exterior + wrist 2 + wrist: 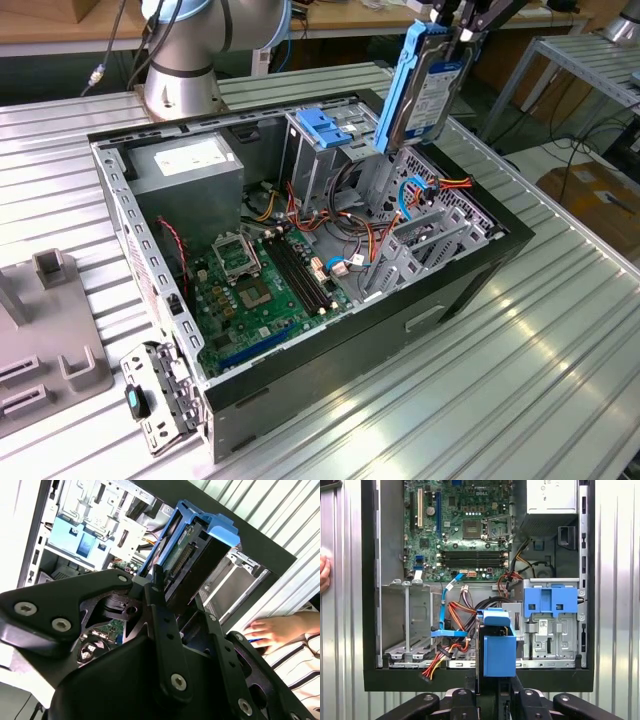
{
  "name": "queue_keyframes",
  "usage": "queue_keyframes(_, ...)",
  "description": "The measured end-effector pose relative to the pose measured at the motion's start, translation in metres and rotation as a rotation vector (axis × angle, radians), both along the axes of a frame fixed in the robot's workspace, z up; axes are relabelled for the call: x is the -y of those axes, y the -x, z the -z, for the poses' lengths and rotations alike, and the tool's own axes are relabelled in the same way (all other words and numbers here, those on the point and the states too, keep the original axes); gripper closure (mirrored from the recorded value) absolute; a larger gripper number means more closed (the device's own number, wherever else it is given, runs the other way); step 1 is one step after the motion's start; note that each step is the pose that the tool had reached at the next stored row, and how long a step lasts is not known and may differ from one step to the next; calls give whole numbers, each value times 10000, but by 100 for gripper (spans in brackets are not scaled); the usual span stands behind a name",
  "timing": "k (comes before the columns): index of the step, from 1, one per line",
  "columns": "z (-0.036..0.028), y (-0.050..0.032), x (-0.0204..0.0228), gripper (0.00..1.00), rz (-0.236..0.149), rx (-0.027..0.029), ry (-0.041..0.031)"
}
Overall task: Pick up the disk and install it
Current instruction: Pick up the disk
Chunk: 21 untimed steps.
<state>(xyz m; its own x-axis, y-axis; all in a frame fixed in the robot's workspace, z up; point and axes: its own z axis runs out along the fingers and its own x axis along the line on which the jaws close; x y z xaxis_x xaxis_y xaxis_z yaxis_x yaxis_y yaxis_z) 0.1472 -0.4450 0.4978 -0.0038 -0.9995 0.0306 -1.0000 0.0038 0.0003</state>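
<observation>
On ribbed table [500,385]: PC case [400,318] | disk [435,85] gripped above | desk [50,25] behind

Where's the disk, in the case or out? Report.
Out. The gripper holds the disk on edge in the air above the open computer case.

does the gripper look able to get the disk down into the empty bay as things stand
Probably yes: the gripper holds the disk above the open case with nothing over the bay, though loose cables beside it might snag.
</observation>
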Motion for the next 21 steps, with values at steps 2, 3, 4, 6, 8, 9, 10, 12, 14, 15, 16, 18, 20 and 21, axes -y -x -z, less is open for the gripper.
queue_keyframes(2,0,-6,11,65,0,0,0)
queue_keyframes(3,0,-8,15,65,0,0,1)
queue_keyframes(4,-1,-10,19,65,-1,0,1)
queue_keyframes(6,0,-14,28,65,0,0,0)
queue_keyframes(8,0,-18,36,65,0,0,1)
queue_keyframes(9,0,-20,39,65,0,0,0)
queue_keyframes(10,0,-22,42,65,-1,0,1)
queue_keyframes(12,0,-25,47,65,0,0,1)
queue_keyframes(14,0,-27,54,65,0,0,1)
queue_keyframes(15,0,-27,65,65,0,0,1)
queue_keyframes(16,0,-27,65,65,-1,0,1)
queue_keyframes(18,0,-27,69,65,-1,0,1)
queue_keyframes(20,0,-27,77,65,-1,0,1)
queue_keyframes(21,0,-27,83,65,0,0,1)
